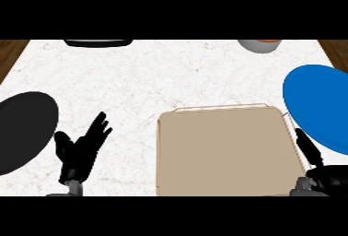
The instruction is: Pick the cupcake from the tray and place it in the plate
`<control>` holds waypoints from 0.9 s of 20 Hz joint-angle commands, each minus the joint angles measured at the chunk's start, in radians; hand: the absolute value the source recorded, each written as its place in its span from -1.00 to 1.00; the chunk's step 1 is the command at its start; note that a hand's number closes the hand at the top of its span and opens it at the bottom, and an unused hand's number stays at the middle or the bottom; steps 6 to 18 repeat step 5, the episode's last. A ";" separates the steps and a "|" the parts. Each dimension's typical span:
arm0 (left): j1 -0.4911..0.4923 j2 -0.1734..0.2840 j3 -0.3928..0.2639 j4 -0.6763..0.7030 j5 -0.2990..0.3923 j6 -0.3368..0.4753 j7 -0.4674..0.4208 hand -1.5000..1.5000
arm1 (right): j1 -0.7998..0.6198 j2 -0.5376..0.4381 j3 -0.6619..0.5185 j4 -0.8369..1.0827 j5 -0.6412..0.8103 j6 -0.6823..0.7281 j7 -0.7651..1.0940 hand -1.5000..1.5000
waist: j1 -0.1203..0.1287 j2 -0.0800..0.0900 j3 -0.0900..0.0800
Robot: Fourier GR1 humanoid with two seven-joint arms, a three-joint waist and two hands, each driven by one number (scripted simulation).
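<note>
A kitchen — marble-look counter (170, 73), beige tray (224, 152), blue plate (319, 103).

Tan tray (228, 152) is plain, sitting on a white counter (170, 73) with faint reddish marbling. Right of the tray there's a solid blue plate (319, 108); far left, a plain black plate (24, 131). Both hands black (81, 147) (319, 173).

2 plates (318, 105) (24, 129), 1 tray (228, 152), 2 hands (81, 147) (326, 177)
</note>
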 commanded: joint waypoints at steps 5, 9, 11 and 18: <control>0.001 0.004 0.008 0.002 -0.009 0.011 0.044 0.00 | 0.016 0.003 0.127 0.001 0.302 -0.108 0.373 -1.00 | 0.006 0.007 -0.004; 0.001 0.004 0.008 0.002 -0.009 0.011 0.044 0.00 | 0.016 0.003 0.127 0.001 0.302 -0.108 0.373 -1.00 | 0.006 0.007 -0.004; 0.001 0.004 0.008 0.002 -0.009 0.011 0.044 0.00 | 0.016 0.003 0.127 0.001 0.302 -0.108 0.373 -1.00 | 0.006 0.007 -0.004; 0.001 0.004 0.008 0.002 -0.009 0.011 0.044 0.00 | 0.016 0.003 0.127 0.001 0.302 -0.108 0.373 -1.00 | 0.006 0.007 -0.004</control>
